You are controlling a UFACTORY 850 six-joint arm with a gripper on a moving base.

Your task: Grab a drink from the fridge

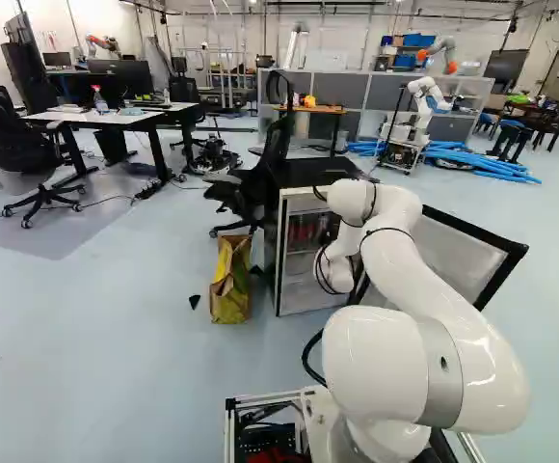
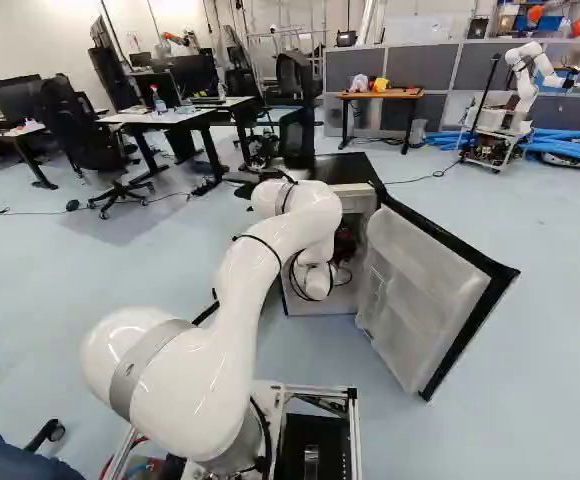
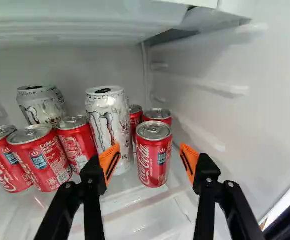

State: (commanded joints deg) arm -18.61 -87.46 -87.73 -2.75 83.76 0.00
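Pincer (image 3: 150,156), wide open; red can (image 3: 154,157) ahead of gap, clear of fingers. See-through shelf (image 3: 140,212); open fridge (image 1: 310,174) on pale-blue floor (image 1: 106,338); desks (image 1: 96,118).

We have our white arm (image 2: 270,240) rising from its lowest joint (image 1: 390,439) at the foot of both base views. Our rounded shoulder (image 2: 160,380) bulges to the left in the right base view, and from it our long upper section reaches ahead to a bent elbow (image 2: 305,200). Beyond that bend, our white wrist (image 2: 315,280) sits lower, with thin black cables looped beside it. Our black gripper (image 2: 345,243) is only partly visible there. In the wrist view, our gripper (image 3: 149,159) stands open, its two fingers spread well apart on opposite sides, with their orange pads (image 3: 189,160) facing each other across the gap.
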